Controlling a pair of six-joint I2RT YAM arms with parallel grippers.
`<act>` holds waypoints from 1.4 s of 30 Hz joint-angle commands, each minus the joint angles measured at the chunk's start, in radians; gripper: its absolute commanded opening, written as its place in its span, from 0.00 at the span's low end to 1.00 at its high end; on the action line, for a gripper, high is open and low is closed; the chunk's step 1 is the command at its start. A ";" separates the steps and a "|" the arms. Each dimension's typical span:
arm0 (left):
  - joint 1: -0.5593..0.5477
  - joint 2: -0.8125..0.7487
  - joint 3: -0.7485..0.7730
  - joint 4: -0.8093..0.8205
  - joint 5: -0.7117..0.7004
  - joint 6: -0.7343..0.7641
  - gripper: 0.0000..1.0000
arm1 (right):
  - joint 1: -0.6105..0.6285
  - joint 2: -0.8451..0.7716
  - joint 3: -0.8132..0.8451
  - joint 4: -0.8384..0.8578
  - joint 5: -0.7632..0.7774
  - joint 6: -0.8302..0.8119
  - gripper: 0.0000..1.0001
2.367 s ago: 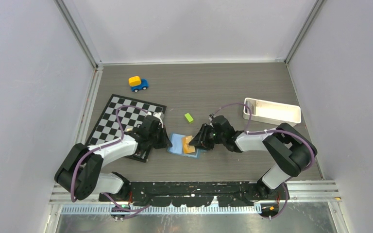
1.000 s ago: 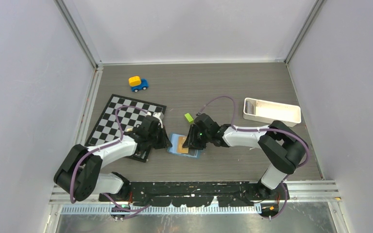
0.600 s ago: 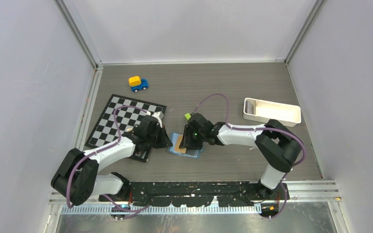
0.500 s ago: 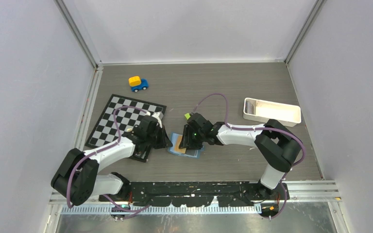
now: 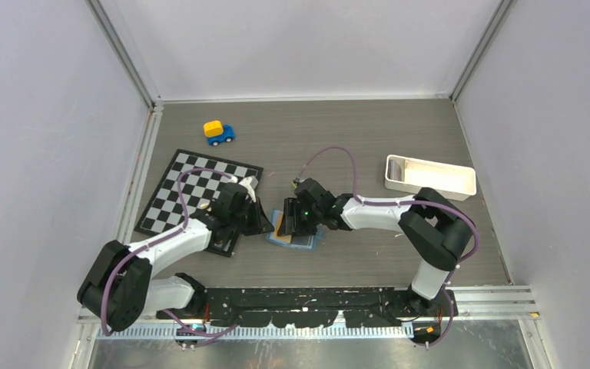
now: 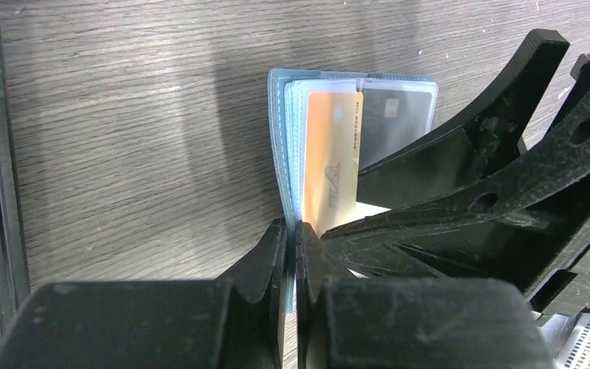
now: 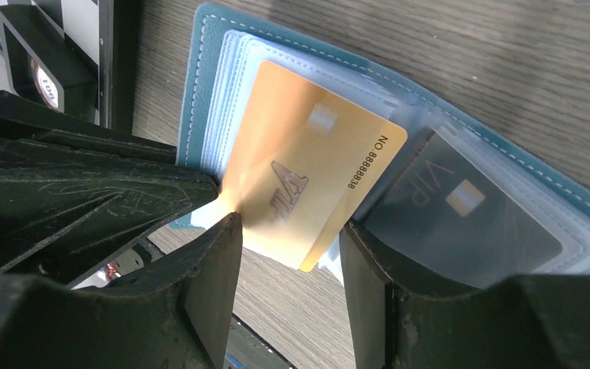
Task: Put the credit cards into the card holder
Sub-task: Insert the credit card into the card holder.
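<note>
You had a teal-blue card holder (image 7: 193, 115) with pale blue sleeves, a tan-gold card (image 7: 307, 161) and a dark grey card (image 7: 461, 223). The surface (image 5: 353, 131) was grey-brown wood grain, the mat (image 5: 177, 192) black-and-white checks, the toy car (image 5: 218, 132) blue and yellow, the tray (image 5: 430, 187) white.

A robot test booth in a lab: plain pale walls (image 5: 38, 115) on metal frame posts (image 5: 123, 54) box in a grey wood-grain table (image 5: 315, 131). Two arms are bolted to a rail (image 5: 307, 296) at its near edge. Unrelated props lie about: a toy car (image 5: 218, 132), a checkerboard (image 5: 170, 192) and a white tray (image 5: 430, 175).
</note>
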 commanded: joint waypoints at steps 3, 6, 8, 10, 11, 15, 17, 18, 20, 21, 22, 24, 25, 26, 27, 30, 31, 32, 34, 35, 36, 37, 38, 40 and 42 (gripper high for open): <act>-0.004 -0.026 -0.005 0.012 0.061 0.028 0.00 | 0.010 -0.005 -0.005 0.070 0.009 -0.138 0.55; -0.004 -0.037 -0.007 0.012 0.064 0.032 0.00 | 0.011 -0.018 -0.008 0.071 0.007 -0.187 0.56; -0.004 -0.045 -0.006 0.007 0.064 0.036 0.00 | 0.010 -0.038 -0.011 0.070 0.009 -0.217 0.56; -0.003 -0.052 -0.004 0.001 0.058 0.038 0.00 | 0.011 -0.059 -0.009 0.044 0.026 -0.240 0.57; -0.003 -0.053 -0.004 -0.004 0.055 0.038 0.00 | 0.010 -0.071 -0.002 0.013 0.036 -0.247 0.58; -0.004 -0.069 -0.002 -0.019 0.029 0.031 0.00 | 0.011 -0.131 0.014 -0.107 0.087 -0.254 0.59; -0.003 -0.074 0.000 -0.027 0.021 0.029 0.00 | 0.010 -0.171 0.014 -0.162 0.111 -0.243 0.60; -0.003 -0.076 0.001 -0.028 0.020 0.030 0.00 | 0.010 -0.192 0.013 -0.186 0.123 -0.237 0.60; -0.003 -0.077 0.002 -0.031 0.019 0.026 0.00 | 0.010 -0.234 0.009 -0.241 0.163 -0.213 0.61; -0.003 -0.076 0.003 -0.031 0.018 0.027 0.00 | 0.012 -0.253 0.005 -0.268 0.189 -0.197 0.61; -0.003 -0.077 0.003 -0.031 0.017 0.027 0.00 | 0.011 -0.272 0.001 -0.302 0.243 -0.174 0.61; -0.002 -0.077 0.004 -0.032 0.019 0.027 0.00 | 0.012 -0.296 0.007 -0.382 0.333 -0.134 0.61; -0.003 -0.076 0.006 -0.033 0.019 0.027 0.00 | 0.011 -0.299 0.009 -0.421 0.371 -0.114 0.61; -0.002 -0.076 0.007 -0.033 0.018 0.027 0.00 | 0.012 -0.299 0.007 -0.447 0.400 -0.099 0.60; -0.003 -0.074 0.008 -0.034 0.018 0.027 0.00 | 0.012 -0.295 0.003 -0.460 0.412 -0.091 0.59; -0.002 -0.071 0.012 -0.034 0.022 0.028 0.00 | 0.014 -0.275 -0.003 -0.470 0.398 -0.061 0.56; -0.002 -0.068 0.013 -0.036 0.023 0.029 0.00 | 0.018 -0.270 -0.005 -0.466 0.393 -0.053 0.55; -0.003 -0.068 0.012 -0.037 0.023 0.029 0.00 | 0.024 -0.266 -0.006 -0.460 0.391 -0.049 0.55; -0.002 -0.070 0.013 -0.037 0.021 0.029 0.00 | 0.029 -0.256 -0.012 -0.433 0.380 -0.044 0.55; -0.003 -0.071 0.014 -0.038 0.020 0.028 0.00 | 0.029 -0.251 -0.013 -0.422 0.375 -0.042 0.55; -0.002 -0.072 0.014 -0.037 0.021 0.028 0.00 | 0.029 -0.244 -0.013 -0.416 0.371 -0.040 0.55; -0.002 -0.073 0.014 -0.037 0.024 0.027 0.00 | 0.029 -0.236 -0.013 -0.408 0.366 -0.040 0.54; -0.003 -0.073 0.015 -0.038 0.026 0.029 0.00 | 0.029 -0.223 -0.013 -0.402 0.364 -0.040 0.53; -0.003 -0.076 0.016 -0.038 0.028 0.031 0.00 | 0.029 -0.201 -0.013 -0.398 0.369 -0.038 0.51; -0.003 -0.078 0.019 -0.042 0.028 0.033 0.00 | 0.029 -0.183 -0.013 -0.398 0.382 -0.034 0.51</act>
